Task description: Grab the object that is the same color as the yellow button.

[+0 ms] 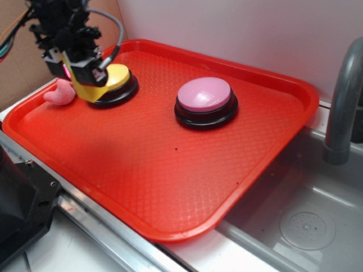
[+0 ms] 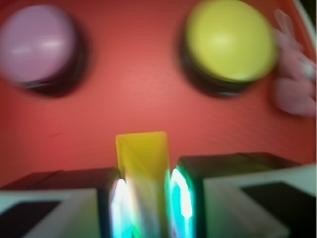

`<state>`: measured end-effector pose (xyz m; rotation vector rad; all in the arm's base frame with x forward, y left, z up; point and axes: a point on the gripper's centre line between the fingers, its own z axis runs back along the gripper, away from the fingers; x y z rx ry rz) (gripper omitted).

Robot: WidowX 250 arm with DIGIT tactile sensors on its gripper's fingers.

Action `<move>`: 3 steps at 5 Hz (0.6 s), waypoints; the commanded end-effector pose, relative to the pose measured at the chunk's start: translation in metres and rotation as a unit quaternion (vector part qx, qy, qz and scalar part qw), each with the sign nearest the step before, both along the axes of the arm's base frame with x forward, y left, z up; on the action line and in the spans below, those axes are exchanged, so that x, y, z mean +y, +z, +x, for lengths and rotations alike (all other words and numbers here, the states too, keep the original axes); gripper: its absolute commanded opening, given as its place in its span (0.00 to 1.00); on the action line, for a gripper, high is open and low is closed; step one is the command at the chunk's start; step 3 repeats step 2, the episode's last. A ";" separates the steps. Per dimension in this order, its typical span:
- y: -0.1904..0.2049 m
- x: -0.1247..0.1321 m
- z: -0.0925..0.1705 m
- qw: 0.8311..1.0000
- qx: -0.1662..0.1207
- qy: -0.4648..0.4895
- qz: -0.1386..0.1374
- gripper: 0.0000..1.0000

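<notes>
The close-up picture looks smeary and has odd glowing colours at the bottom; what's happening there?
In the wrist view everything is blurred: the yellow button, pink button and yellow block have soft edges, and cyan-green glare streaks the gripper pads. The exterior view is sharp and evenly lit.

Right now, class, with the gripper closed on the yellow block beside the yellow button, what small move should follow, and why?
Probably a short straight lift. The wrist view shows the gripper clamped on both sides of the yellow block, so the grab looks made. In the exterior view the block hangs close beside the yellow button and the pink plush toy; rising first should avoid knocking either.
</notes>
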<state>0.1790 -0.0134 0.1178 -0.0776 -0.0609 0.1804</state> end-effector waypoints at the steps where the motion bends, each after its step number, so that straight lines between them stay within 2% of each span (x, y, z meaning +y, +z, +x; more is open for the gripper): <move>1: 0.044 -0.036 -0.015 0.997 -0.020 -0.070 0.001 0.00; 2: 0.042 -0.021 -0.019 0.998 -0.030 -0.060 -0.010 0.00; 3: 0.042 -0.021 -0.019 0.998 -0.030 -0.060 -0.010 0.00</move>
